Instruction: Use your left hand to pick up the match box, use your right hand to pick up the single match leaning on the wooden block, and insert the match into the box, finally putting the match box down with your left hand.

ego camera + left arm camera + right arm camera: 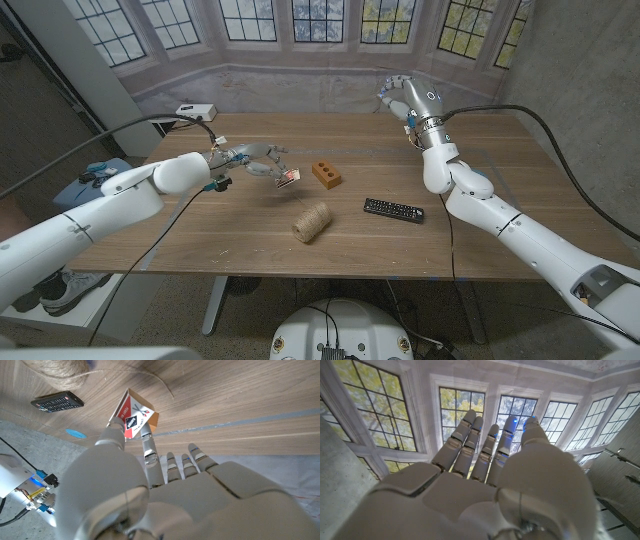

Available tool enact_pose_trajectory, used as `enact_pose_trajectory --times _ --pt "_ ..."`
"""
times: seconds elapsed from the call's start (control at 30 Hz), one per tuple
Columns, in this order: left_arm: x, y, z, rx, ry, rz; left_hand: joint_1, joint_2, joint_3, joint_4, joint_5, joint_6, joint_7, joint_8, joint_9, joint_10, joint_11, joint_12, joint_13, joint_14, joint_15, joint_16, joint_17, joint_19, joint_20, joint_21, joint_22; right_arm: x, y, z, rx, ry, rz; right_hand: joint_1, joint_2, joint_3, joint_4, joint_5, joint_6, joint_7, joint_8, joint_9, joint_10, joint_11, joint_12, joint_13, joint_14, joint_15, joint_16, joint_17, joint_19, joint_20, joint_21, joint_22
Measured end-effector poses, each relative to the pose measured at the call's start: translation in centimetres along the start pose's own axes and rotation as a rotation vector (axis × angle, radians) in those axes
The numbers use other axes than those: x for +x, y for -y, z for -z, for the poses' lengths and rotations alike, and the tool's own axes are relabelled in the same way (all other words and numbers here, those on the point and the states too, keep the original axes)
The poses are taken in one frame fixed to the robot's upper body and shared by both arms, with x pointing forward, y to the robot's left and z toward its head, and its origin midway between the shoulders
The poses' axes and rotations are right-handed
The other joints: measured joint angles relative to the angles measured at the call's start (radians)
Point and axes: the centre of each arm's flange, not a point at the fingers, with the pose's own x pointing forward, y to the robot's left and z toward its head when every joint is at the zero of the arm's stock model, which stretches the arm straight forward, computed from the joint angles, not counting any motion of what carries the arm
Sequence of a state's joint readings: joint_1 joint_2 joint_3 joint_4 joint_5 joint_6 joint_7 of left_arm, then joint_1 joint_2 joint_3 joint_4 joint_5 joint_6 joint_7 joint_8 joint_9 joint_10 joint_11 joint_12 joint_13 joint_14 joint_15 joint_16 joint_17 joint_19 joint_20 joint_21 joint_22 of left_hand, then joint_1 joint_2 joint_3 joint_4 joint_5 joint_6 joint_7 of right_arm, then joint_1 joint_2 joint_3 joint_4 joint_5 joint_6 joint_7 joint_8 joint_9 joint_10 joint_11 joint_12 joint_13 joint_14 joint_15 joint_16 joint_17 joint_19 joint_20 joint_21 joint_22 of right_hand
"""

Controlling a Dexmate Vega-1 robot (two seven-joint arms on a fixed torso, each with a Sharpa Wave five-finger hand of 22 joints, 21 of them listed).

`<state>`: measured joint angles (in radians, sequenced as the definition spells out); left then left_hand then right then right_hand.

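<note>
Wooden table [200, 235] under my arms. My right hand [408, 97] raised above far right edge, fingers together, nothing held. My left hand [252, 160] pinches match box [288, 178] above table, just left of wooden block [326, 173]. Twine [312, 222], remote [393, 210] nearer.

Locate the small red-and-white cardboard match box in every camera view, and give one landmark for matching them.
Head view: small red-and-white cardboard match box left of centre, held in the left hand's fingers.
Left wrist view: upper middle, pinched above the wood.
Right wrist view: not in it.
Shared landmark: black remote control.
</note>
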<state>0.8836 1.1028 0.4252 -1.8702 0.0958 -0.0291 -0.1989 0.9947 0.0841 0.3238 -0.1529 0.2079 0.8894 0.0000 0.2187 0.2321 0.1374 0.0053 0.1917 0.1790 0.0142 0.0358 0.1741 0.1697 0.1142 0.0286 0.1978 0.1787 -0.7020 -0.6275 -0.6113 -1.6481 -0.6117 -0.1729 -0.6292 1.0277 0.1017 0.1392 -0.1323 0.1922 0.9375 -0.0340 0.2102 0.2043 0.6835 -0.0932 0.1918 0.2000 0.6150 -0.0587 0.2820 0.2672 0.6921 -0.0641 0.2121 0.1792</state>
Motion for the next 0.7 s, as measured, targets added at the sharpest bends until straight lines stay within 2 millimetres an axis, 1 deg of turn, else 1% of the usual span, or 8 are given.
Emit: enact_pose_trajectory --times 0.17,0.23,0.37,0.47,0.57,0.7 --pt "-0.4 -0.1 0.3 0.0 -0.014 -0.006 0.0 0.0 0.0 0.0 -0.005 0.0 0.0 0.0 0.0 0.0 0.0 0.0 0.0 0.0 0.0 0.0 0.0 0.0 0.0 0.0 0.0 -0.2 -0.6 0.4 0.031 -0.022 -0.005 0.0 0.0 0.0 0.0 0.0 0.0 0.0 0.0 0.0 0.0 0.0 0.0 0.0 0.0 0.0 0.0 0.0 0.0 0.0 0.0 0.0" --pt "-0.5 -0.1 0.4 0.0 -0.019 -0.009 0.0 0.0 0.0 0.0 -0.005 0.0 0.0 0.0 0.0 0.0 0.0 0.0 0.0 0.0 0.0 0.0 0.0 0.0 0.0 0.0 0.0 -0.3 -0.8 0.5 0.046 -0.029 -0.006 0.0 0.0 0.0 0.0 0.0 0.0 0.0 -0.007 0.0 0.0 0.0 0.0 0.0 -0.004 0.004 0.0 0.0 0.0 0.0 0.0 0.0" --pt "-0.7 -0.2 0.5 0.001 -0.026 -0.012 0.0 0.0 0.0 0.0 -0.005 0.0 0.0 0.0 0.0 0.0 0.0 0.0 0.0 0.0 0.0 0.0 0.0 0.0 0.0 0.0 0.0 -0.4 -1.1 0.7 0.074 -0.043 -0.009 0.0 0.0 0.0 0.0 0.0 -0.004 -0.004 -0.007 0.0 0.0 0.0 0.0 0.0 -0.004 0.004 0.0 0.0 0.0 0.0 0.0 0.0" --pt "-0.8 -0.3 0.7 0.002 -0.032 -0.015 0.0 0.0 0.0 0.0 -0.005 0.0 0.0 0.0 0.0 -0.006 0.006 0.0 0.0 -0.004 -0.003 0.0 0.0 0.0 0.0 0.0 0.0 -0.5 -1.4 0.9 0.091 -0.054 -0.011 0.0 0.0 0.0 0.0 0.0 -0.004 -0.004 -0.007 0.0 0.0 0.0 0.0 0.0 -0.008 0.0 0.0 0.0 0.0 0.0 0.0 0.0" --pt "-0.9 -0.3 0.9 0.001 -0.042 -0.02 0.0 0.0 0.0 0.0 -0.005 0.0 0.0 0.0 0.0 -0.006 0.006 0.0 0.0 -0.011 0.0 0.0 0.0 0.0 0.0 0.0 0.0 -0.7 -1.9 1.2 0.109 -0.073 -0.017 0.0 0.0 0.0 0.0 0.0 -0.004 -0.004 -0.007 0.0 -0.006 0.006 0.0 0.0 -0.009 -0.002 0.0 0.0 -0.002 -0.002 0.0 0.0" --pt "-1.1 -0.4 1.2 0.002 -0.052 -0.025 0.0 0.0 0.0 0.0 -0.005 0.0 0.0 0.0 0.0 -0.009 0.002 0.0 0.0 -0.011 0.0 0.0 0.0 0.0 0.0 0.0 0.0 -0.8 -2.2 1.5 0.128 -0.09 -0.019 0.0 0.0 0.0 0.0 0.0 -0.004 -0.004 -0.007 0.0 -0.006 0.006 0.0 0.0 -0.009 -0.002 0.0 0.0 -0.006 -0.006 0.0 0.0"
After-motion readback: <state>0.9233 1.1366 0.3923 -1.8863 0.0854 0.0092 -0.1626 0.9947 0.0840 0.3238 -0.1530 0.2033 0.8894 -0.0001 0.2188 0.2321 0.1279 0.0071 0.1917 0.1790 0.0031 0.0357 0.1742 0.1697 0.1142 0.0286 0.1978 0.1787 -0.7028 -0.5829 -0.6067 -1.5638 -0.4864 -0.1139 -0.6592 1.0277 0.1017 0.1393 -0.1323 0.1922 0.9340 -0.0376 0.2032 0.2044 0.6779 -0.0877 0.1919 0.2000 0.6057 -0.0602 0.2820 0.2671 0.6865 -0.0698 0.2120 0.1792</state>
